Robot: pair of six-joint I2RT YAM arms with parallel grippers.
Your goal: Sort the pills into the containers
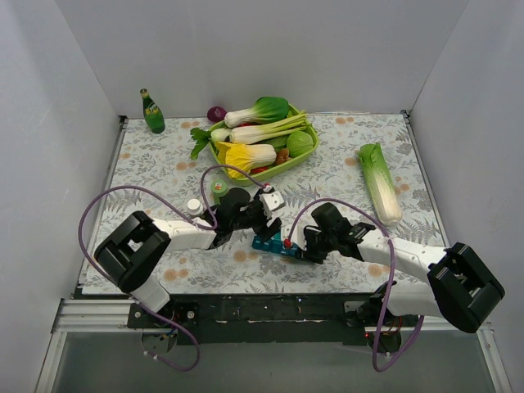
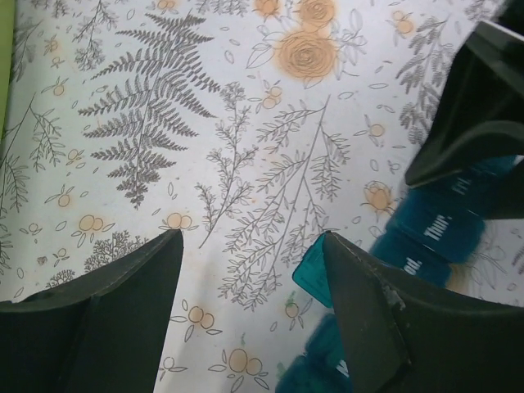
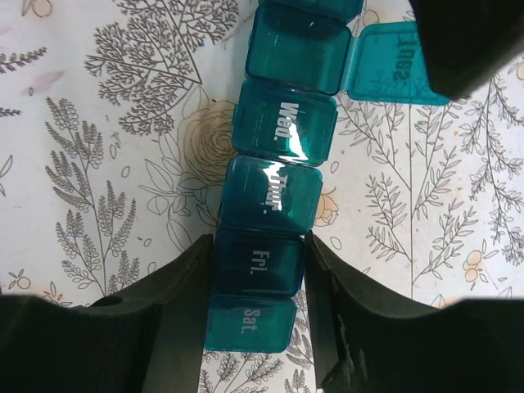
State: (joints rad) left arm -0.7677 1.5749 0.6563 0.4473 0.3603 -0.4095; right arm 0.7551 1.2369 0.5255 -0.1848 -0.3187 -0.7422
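Locate the organiser (image 3: 274, 196) on the tabletop (image 2: 205, 123), between the two claws near the front edge. Its long axis runs straight away from the right claw (image 3: 258, 246), with the Sat. end nearest. One lid (image 3: 393, 70) stands open further along the strip.

The right claw grasps the organiser. Its fingers are about half closed and press on both sides of the Fri. compartment.

The left claw (image 2: 252, 237) is released and empty. Its jaws are wide, with only bare tabletop between them. From this claw the organiser lies off to the right in its wrist view, partly under the finger on that side and not in the gap.

Treat the left arm as the nearer one to the open compartment.
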